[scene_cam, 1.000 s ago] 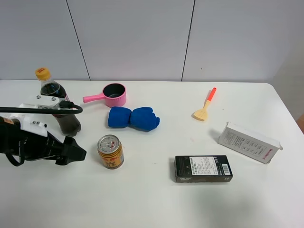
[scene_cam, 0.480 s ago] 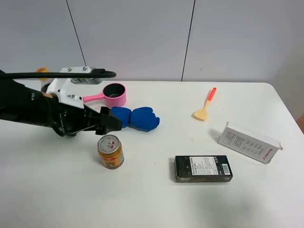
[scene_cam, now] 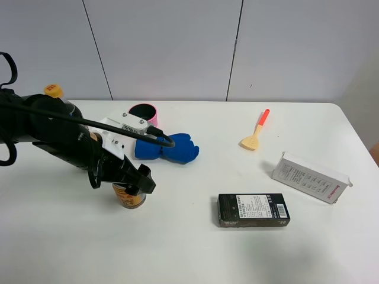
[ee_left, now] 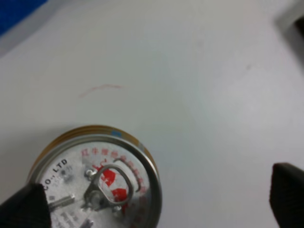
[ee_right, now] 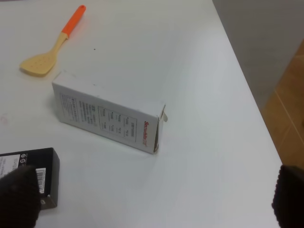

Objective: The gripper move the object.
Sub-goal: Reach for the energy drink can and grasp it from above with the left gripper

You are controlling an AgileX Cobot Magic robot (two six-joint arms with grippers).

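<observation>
The gold-yellow can [scene_cam: 128,199] stands on the white table, left of centre, its top covered by my left gripper [scene_cam: 135,180]. The left wrist view shows its silver top with pull tab [ee_left: 97,186] from straight above. The left gripper [ee_left: 154,204] is open, with one black fingertip [ee_left: 23,209] close beside the can and the other [ee_left: 288,194] far off over bare table. It holds nothing. My right gripper [ee_right: 152,199] is open and empty. It is out of the exterior view.
A cola bottle [scene_cam: 54,92] stands behind the left arm. A pink pot [scene_cam: 143,110] and a blue cloth-like object [scene_cam: 174,148] lie just beyond the can. A black box [scene_cam: 253,210], white box [scene_cam: 311,176] and spatula [scene_cam: 256,131] lie to the right.
My left arm has swung from the left edge, past the bottle, to right over the can, and has come down on it. The can has moved slightly to the left.
</observation>
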